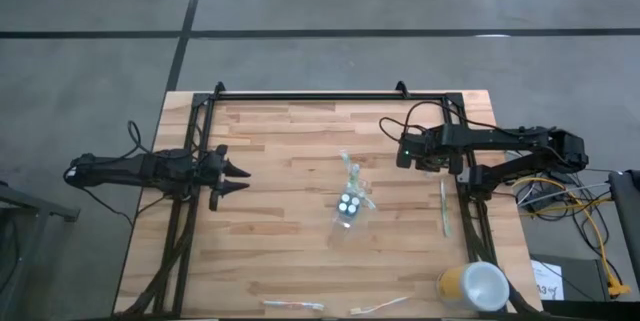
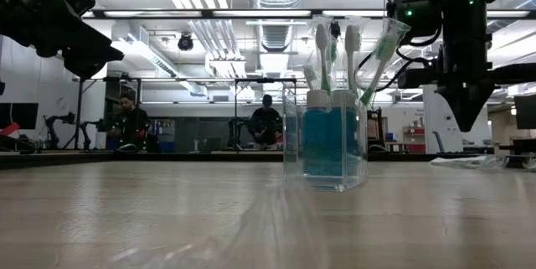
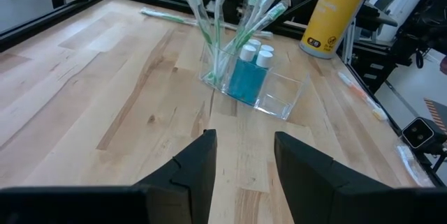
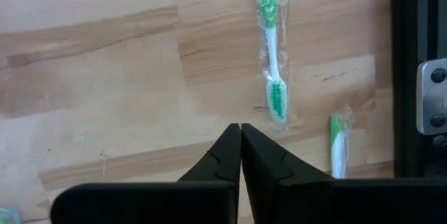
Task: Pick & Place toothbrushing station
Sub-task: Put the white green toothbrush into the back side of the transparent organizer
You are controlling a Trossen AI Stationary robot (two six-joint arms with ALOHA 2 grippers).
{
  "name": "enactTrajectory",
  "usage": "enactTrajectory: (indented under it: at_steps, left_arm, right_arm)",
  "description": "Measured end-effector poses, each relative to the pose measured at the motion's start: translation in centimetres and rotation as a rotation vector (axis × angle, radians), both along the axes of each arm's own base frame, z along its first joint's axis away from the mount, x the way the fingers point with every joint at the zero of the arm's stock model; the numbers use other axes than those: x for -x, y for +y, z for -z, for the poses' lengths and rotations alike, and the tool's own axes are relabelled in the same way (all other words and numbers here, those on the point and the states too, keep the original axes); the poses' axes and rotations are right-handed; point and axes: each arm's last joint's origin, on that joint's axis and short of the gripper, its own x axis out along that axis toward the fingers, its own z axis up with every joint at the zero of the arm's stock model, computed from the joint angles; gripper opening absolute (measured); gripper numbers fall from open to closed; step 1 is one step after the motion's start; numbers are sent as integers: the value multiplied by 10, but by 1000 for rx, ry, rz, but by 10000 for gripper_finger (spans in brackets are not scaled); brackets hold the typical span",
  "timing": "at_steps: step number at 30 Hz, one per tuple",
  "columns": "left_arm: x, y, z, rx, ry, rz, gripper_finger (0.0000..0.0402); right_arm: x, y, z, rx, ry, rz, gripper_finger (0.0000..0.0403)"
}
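Judging by looks, the clear cup [image 3: 246, 77] ahead of my parted left fingers [image 3: 198, 168] is rigid, light and slick, top-heavy with brushes [image 3: 230, 21] standing in it beside the capped tubes [image 3: 253, 67]; I would take it low across its walls. Just beyond my closed right fingers [image 4: 232, 151] lies a wrapped brush [image 4: 271, 49], thin and featherweight, its film slippery; mid-handle seems the best hold. Another wrapped brush [image 4: 339, 147] lies nearby.
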Motion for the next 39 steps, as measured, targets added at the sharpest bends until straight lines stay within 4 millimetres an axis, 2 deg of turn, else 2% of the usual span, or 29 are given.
enactTrajectory:
  at_steps: [11,19,29,39]
  left_arm:
    - [0,0,0,0,0,1,149]
    - [0,0,0,1,0,4,149]
    - [0,0,0,2,0,4,149]
    - [0,0,0,2,0,3,149]
  right_arm:
    - [2,0,5,20,15,8,94]
    - [16,4,29,6,67,139,129]
    - [18,5,51,1,-8,131,126]
    - [22,6,56,-22,3,126,106]
